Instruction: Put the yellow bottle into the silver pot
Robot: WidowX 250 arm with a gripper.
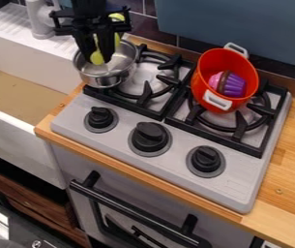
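My gripper [96, 59] hangs from the top left of the view with its fingers over the silver pot [106, 79]. It is shut on the yellow bottle [96, 57], whose lower end shows between the fingertips, over the inside of the pot. Other yellow parts of the bottle show to the right of the fingers and higher up beside the gripper's body; its middle is hidden behind the fingers. The pot stands on the left burner at the back. Whether the bottle touches the pot's bottom, I cannot tell.
An orange-red pot [208, 63] with white handles holds a purple and pink cupcake [231, 84] on the right burner. Black knobs [150, 137] line the stove's front. A white sink [27, 65] and faucet [39, 22] lie left; a blue-grey panel [233, 24] stands behind.
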